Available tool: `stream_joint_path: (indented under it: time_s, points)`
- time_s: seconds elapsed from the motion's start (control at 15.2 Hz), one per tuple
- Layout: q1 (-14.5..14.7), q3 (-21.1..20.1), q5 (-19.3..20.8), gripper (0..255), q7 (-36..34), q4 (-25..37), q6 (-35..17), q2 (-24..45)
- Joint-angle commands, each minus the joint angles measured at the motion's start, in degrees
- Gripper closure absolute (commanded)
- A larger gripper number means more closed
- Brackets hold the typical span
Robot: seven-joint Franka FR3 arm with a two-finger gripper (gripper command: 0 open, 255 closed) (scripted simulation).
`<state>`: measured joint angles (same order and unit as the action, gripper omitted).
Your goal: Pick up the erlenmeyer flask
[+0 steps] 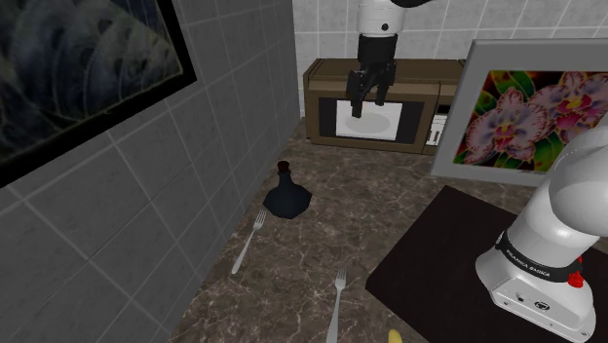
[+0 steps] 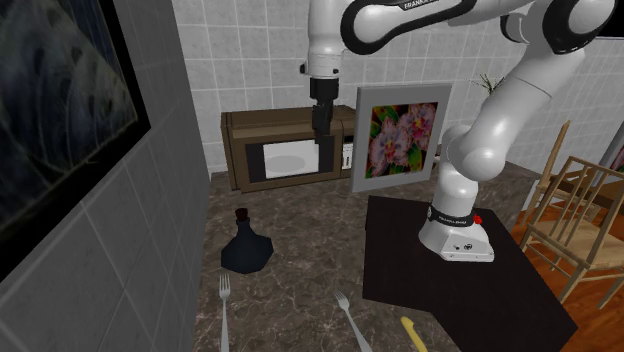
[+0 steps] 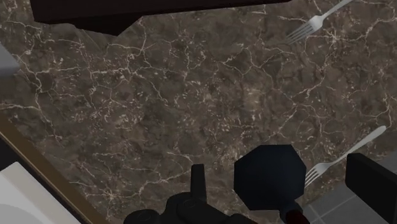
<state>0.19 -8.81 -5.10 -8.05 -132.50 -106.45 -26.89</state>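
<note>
Overhead, all-black two-finger gripper [image 1: 370, 97] hangs high before brown box-shaped microwave [image 1: 326, 102], fingers spread wide, gripping nothing. Dark conical flask with reddish stopper [image 1: 286, 198] stands upright on brown marble counter [image 1: 390, 195], well forward of microwave. Two silver forks [image 1: 248, 244] lie farther forward.

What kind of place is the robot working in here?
Most likely a home kitchen: a microwave stands at the back of a dark marbled countertop, two forks lie on it, and the walls are tiled.
</note>
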Motion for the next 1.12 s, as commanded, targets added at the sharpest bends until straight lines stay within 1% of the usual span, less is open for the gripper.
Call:
stream_joint_path:
  time_s: [0.0, 0.53, 0.79, 1.06]
  points:
    - [-0.1, -0.8, 0.2, 0, -0.8, 1.6, -2.5, 4.1]
    - [0.2, -3.9, 2.8, 0, -5.3, 8.7, -11.8, 21.0]
    - [0.8, -4.8, 5.1, 0, -7.8, 14.1, -14.9, 29.9]
    - [1.9, -5.0, 7.7, 0, -10.3, 20.7, -16.9, 39.0]
